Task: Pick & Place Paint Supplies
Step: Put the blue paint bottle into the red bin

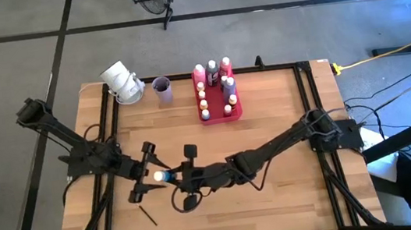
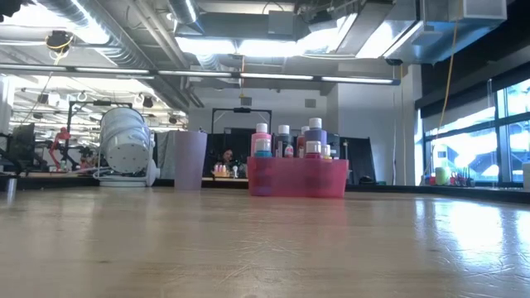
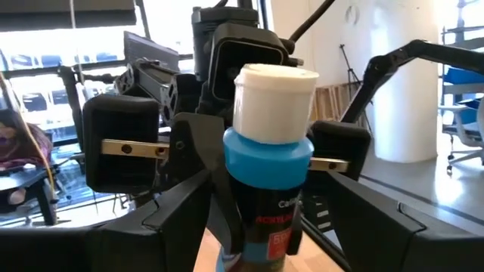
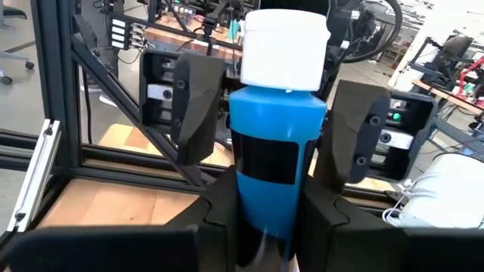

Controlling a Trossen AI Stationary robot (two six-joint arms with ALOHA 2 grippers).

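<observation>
progress looks decent: most bottles (image 1: 214, 89) sit in the tray (image 1: 237, 111). blue bottle (image 1: 162, 177) is mid-handover above the desk (image 1: 271, 138), left hand (image 1: 150, 177) still open around it and right hand (image 1: 175, 177) clamped on it. one paintbrush (image 1: 148, 215) remains.

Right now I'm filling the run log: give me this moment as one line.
stage: handover | blue paint bottle: held by right gripper | left gripper: near front-left | right gripper: beside it | pink-red tray: bottles inside | paintbrush: on table

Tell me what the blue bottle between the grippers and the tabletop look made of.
Blue paint bottle: likely smooth plastic, slight sheen, matte white cap, dark printed label. Tabletop: wood, pale planks with visible grain, a semi-gloss finish reflecting light in the low view.
</observation>
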